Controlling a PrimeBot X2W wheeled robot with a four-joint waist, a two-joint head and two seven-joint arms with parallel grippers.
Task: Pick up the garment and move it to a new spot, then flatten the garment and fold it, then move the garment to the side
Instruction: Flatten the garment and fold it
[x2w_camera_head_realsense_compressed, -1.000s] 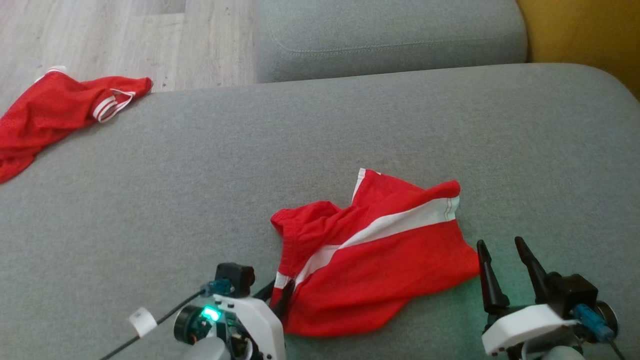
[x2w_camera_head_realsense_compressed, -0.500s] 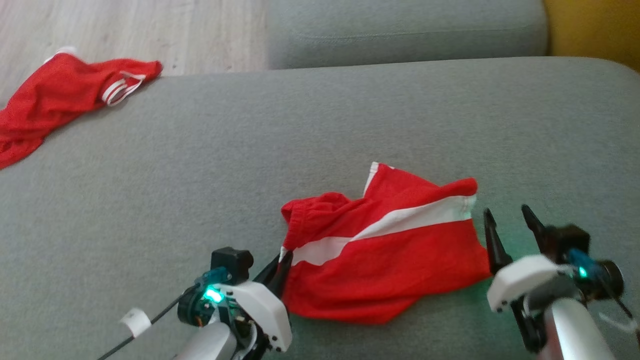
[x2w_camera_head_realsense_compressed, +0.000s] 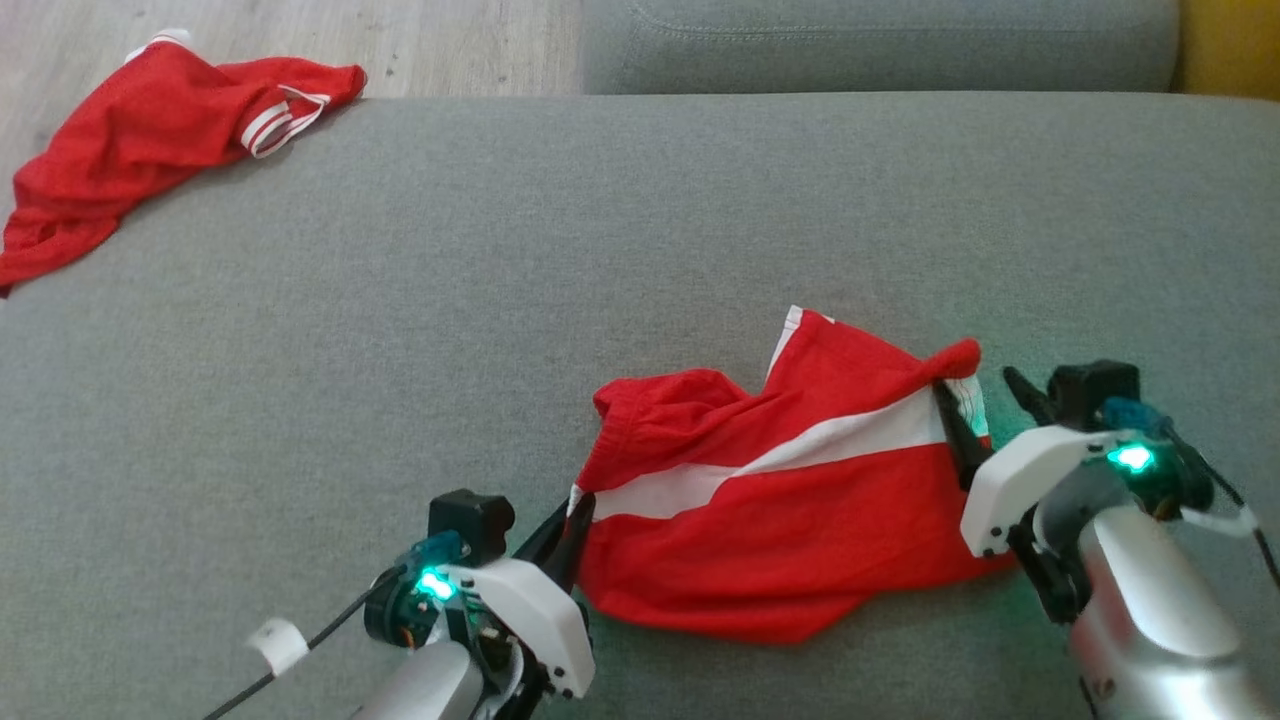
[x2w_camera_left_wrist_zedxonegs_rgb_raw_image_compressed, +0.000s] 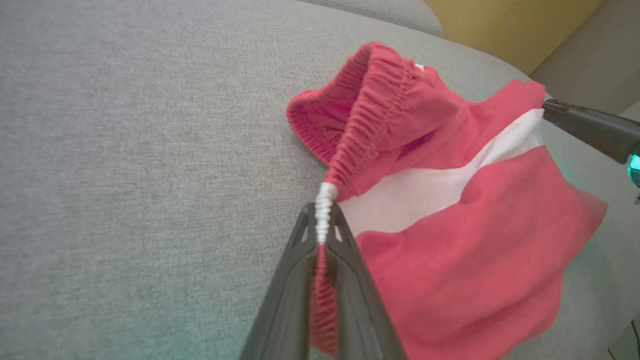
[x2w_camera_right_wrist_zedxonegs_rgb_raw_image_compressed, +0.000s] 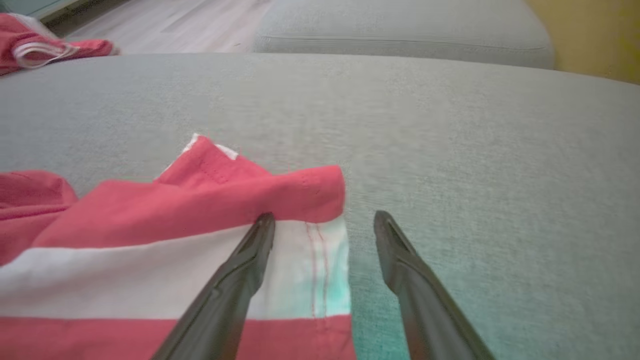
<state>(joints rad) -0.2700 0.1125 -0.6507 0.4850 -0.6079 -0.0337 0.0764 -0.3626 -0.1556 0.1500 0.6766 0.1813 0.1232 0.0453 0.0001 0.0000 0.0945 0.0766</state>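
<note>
Red shorts with a white side stripe (x2w_camera_head_realsense_compressed: 770, 500) lie crumpled on the grey sofa cushion (x2w_camera_head_realsense_compressed: 600, 250). My left gripper (x2w_camera_head_realsense_compressed: 570, 515) is shut on the elastic waistband at the shorts' left corner; the left wrist view shows the gathered band (x2w_camera_left_wrist_zedxonegs_rgb_raw_image_compressed: 325, 210) pinched between the two dark fingers. My right gripper (x2w_camera_head_realsense_compressed: 985, 400) stands open at the shorts' right hem. In the right wrist view its left finger (x2w_camera_right_wrist_zedxonegs_rgb_raw_image_compressed: 250, 250) rests over the white stripe (x2w_camera_right_wrist_zedxonegs_rgb_raw_image_compressed: 300, 270) and its right finger sits on bare cushion, so the hem edge lies between them.
A second red garment with white trim (x2w_camera_head_realsense_compressed: 150, 140) hangs over the cushion's far left edge. A back cushion (x2w_camera_head_realsense_compressed: 880, 45) runs along the top, with pale wood floor (x2w_camera_head_realsense_compressed: 400, 40) at the upper left and a yellow cushion (x2w_camera_head_realsense_compressed: 1230, 45) at the upper right.
My right gripper has moved forward from beside the shorts to straddle the right hem. The left gripper has lifted the waistband corner a little. The head camera has tilted, shifting the whole scene.
</note>
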